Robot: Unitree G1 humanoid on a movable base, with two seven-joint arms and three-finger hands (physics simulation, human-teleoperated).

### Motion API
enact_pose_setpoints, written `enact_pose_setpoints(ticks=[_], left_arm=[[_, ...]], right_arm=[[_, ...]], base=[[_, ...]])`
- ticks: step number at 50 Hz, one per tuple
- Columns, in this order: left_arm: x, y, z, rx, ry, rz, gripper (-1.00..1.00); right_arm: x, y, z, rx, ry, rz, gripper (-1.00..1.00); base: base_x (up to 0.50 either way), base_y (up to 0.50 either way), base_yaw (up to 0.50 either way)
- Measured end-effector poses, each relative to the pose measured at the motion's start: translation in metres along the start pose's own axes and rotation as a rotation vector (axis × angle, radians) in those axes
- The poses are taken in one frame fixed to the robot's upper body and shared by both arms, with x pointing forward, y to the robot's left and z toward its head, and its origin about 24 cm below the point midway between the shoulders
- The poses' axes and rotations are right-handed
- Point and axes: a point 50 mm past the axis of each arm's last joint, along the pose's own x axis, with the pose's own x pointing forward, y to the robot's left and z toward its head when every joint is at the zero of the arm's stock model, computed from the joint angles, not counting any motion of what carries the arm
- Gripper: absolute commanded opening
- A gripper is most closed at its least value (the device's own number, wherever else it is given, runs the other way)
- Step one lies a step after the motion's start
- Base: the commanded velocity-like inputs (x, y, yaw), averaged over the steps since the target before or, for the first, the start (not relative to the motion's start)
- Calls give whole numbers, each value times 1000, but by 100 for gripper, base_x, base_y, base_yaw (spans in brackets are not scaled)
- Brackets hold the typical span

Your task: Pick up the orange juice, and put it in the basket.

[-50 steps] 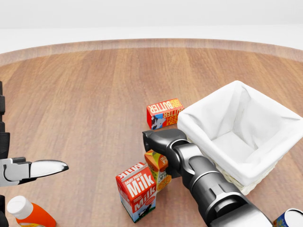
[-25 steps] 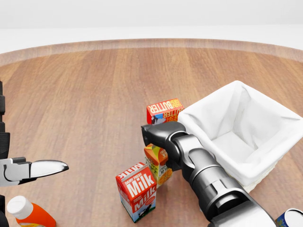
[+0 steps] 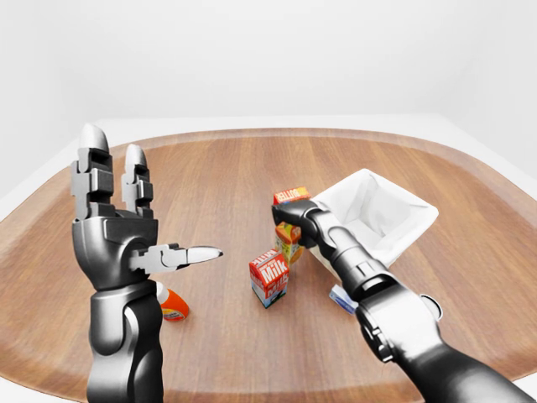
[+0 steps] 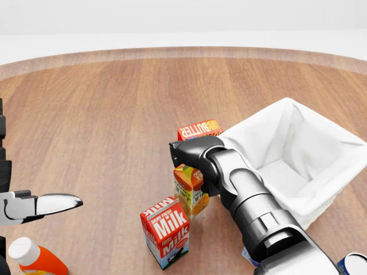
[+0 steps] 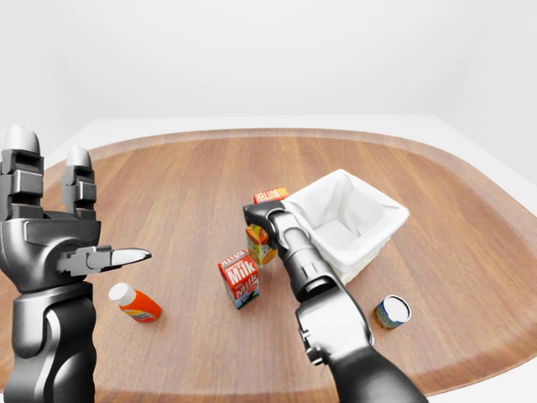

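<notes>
Wooden table (image 4: 103, 109) carries everything. Nearest, at the bottom left of the head view, lies an orange bottle with a white cap (image 4: 31, 258), and above it the left robot hand (image 3: 126, 227) is raised with fingers spread open, gripping nothing, just as it was a second ago. At the right-eye view's lower right stands a small can (image 5: 391, 311). Further in, the red milk carton (image 4: 166, 230) stands upright, in the same spot as before. Just beyond it the orange juice (image 4: 191, 191) carton is upright with the right robot hand (image 4: 189, 153) clamped over its top; compared with a second ago the carton sits higher in the head view and no longer hides behind the milk, and the right robot hand has moved up with it. Whether it has left the wood I cannot tell. Beyond that lies the butter box (image 4: 198, 130), now partly covered by the hand. To the right stands the white-lined basket (image 4: 321, 189), close beside the arm.
</notes>
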Motion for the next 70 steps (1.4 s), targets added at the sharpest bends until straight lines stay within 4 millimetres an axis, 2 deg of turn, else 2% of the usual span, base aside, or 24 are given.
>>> enact_pose_setpoints(ticks=[28, 53, 70], left_arm=[[0, 0, -1, 1, 3, 0, 100], [0, 0, -1, 1, 3, 0, 100], [0, 0, -1, 1, 2, 0, 100]], right_arm=[[-14, -30, 2, -4, -28, -9, -100], [-35, -59, -2, -33, -25, -21, -100], [-55, -89, -1, -39, -42, -168, -100]], base=[[0, 0, 0], [0, 0, 0], [0, 0, 0]])
